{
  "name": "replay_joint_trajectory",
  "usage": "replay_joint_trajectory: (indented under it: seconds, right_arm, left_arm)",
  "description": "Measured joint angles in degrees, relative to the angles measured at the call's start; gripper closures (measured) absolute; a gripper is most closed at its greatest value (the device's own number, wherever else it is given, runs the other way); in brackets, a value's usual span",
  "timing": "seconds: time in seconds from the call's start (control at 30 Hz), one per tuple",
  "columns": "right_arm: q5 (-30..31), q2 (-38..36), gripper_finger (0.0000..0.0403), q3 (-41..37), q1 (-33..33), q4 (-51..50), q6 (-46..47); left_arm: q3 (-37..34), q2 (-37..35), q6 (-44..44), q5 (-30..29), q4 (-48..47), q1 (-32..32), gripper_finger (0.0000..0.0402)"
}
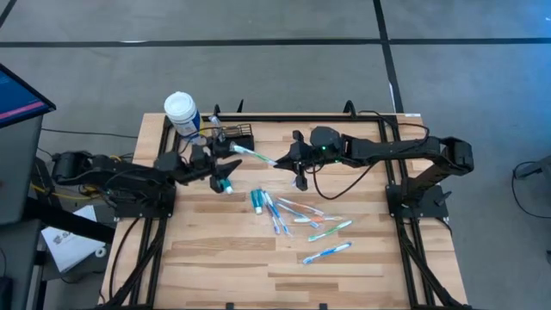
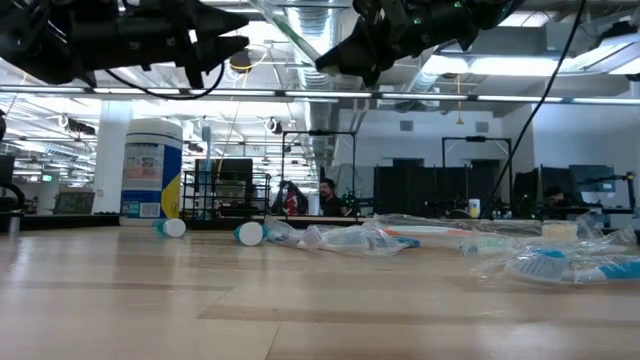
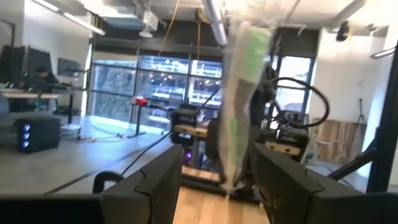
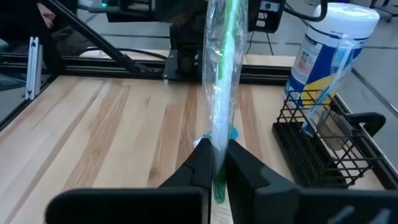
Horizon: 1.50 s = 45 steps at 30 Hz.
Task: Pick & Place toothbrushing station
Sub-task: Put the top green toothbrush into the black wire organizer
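The toothbrushing station, a black wire-mesh caddy (image 1: 236, 136) (image 4: 320, 146), stands on the table at the far left, beside a blue-labelled bottle (image 1: 181, 113). My right gripper (image 1: 277, 162) (image 4: 216, 163) is shut on a green toothbrush in a clear wrapper (image 1: 255, 155), raised above the table right of the caddy. My left gripper (image 1: 230, 163) (image 3: 214, 186) is open and faces the toothbrush's free end (image 3: 239, 93), which stands ahead of the gap between its fingers. I cannot tell whether they touch it. My right gripper pinches the wrapped toothbrush near one end (image 4: 217, 140) between its two fingers. The fingers come from the table's right, slanting slightly down. The toothbrush runs on along their line toward the left arm and is lifted clear of the table.
Several wrapped toothbrushes (image 1: 314, 226) lie scattered on the wood at the middle and right. Two small tubes (image 1: 225, 184) (image 1: 256, 201) lie near the left gripper. The nearest strip of the table (image 1: 215, 267) is bare wood.
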Motion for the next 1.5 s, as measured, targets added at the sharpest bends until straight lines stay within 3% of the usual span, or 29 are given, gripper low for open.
replay_joint_trajectory:
  seconds: [0.33,0.6,0.87,1.27,1.5]
  right_arm:
    - [-0.96,0.0,0.0389,0.0,0.74,0.22,0.2]
    - [-0.98,0.0,0.0388,0.0,1.86,0.18,0.03]
    - [-0.98,0.0,0.0388,0.0,1.7,0.2,0.01]
    - [-0.98,0.0,0.0387,0.0,1.7,0.99,0.01]
    - [-0.99,0.0,0.0387,0.02,1.7,1.29,0.0]
  left_arm:
    - [7.89,11.39,7.65,0.04,3.57,-1.3,0.0215]
    - [12.26,16.72,7.84,1.07,4.05,-1.3,0.0215]
    - [12.46,16.18,7.71,6.95,4.48,-1.28,0.0215]
    - [12.45,14.67,7.51,7.95,4.01,-1.3,0.0216]
    - [12.45,14.67,6.5,9.67,4.18,-1.3,0.0259]
